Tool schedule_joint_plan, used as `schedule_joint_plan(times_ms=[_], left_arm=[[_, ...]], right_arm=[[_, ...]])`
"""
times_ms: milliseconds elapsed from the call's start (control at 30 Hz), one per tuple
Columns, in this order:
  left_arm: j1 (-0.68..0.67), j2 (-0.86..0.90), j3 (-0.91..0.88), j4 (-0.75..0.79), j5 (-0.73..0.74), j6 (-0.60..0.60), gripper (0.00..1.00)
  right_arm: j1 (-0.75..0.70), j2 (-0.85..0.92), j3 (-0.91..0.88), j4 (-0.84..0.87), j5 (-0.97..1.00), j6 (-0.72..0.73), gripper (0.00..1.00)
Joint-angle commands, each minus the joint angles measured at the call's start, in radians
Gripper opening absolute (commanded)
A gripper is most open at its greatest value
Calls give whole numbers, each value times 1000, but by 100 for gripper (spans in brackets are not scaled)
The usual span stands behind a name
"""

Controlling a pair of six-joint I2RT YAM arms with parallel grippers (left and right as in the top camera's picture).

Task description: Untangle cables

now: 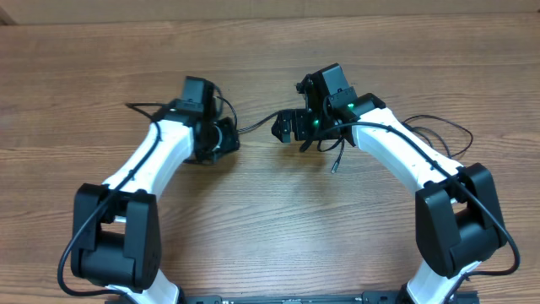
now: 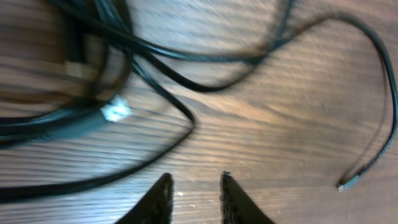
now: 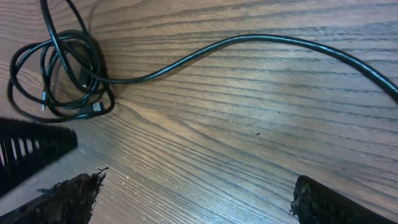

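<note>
The cables lie on the wooden table as thin black cords. In the left wrist view a blurred tangle of cables (image 2: 81, 118) fills the upper left, and one strand (image 2: 385, 81) arcs right to a small plug end (image 2: 342, 185). My left gripper (image 2: 196, 186) hovers just below the tangle, its fingers narrowly apart over bare wood. In the right wrist view a loose coil (image 3: 59, 74) lies at the upper left, with one cord (image 3: 249, 40) running from it to the right. My right gripper (image 3: 196, 193) is wide open and holds nothing. Overhead, a cord (image 1: 253, 125) runs between the left gripper (image 1: 221, 139) and the right gripper (image 1: 289, 128).
A loose cord end (image 1: 335, 165) lies just in front of the right gripper. More thin cord loops (image 1: 439, 128) trail behind the right arm. Both white arms (image 1: 152, 160) reach in from the near edge of the wooden table (image 1: 270, 236).
</note>
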Motion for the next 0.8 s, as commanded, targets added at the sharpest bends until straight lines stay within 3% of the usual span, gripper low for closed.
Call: schedule_joint_plan(times_ms=[0,100,267,433,567,767], left_arm=[[-3,-12,49,-28,11,8,24],[27,-12,171,-158,-34,19,29],[83,-12,380,-420,-262,19,40],[145,-4,389,-459,-400,26,39],[155,41,328,-427,-345,26,34],[129,189,246,-436,-112,31,24]], right_arm=[[0,-10,-9,6,27,0,100],[0,-10,-10,6,27,-1,100],[0,-10,-10,11,27,0,100],[0,-10,-10,74,-58,0,100],[0,-10,-10,152,-68,0,100],[12,-10,-10,113,-76,4,100]])
